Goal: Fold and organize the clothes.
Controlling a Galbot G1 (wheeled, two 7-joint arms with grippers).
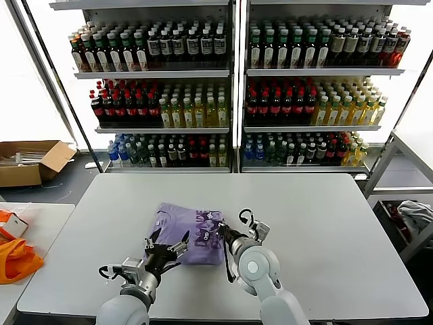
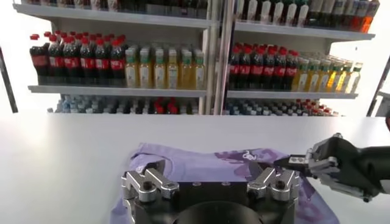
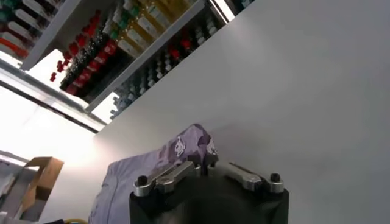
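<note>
A lavender-purple T-shirt (image 1: 189, 230) with a dark purple print lies folded on the grey table (image 1: 325, 230). My left gripper (image 1: 166, 245) is open at the shirt's near edge. In the left wrist view its fingers (image 2: 146, 182) stand wide apart with the shirt (image 2: 201, 164) just beyond them. My right gripper (image 1: 223, 231) is at the shirt's right edge. In the right wrist view it (image 3: 204, 165) is shut on a raised corner of the shirt (image 3: 189, 143). It also shows in the left wrist view (image 2: 298, 162), touching the shirt's edge.
Shelves of bottles (image 1: 230, 88) stand behind the table. An orange bag (image 1: 17, 257) lies on a side table at left, a cardboard box (image 1: 30, 162) on the floor behind it. A grey-white cloth bundle (image 1: 414, 213) sits at far right.
</note>
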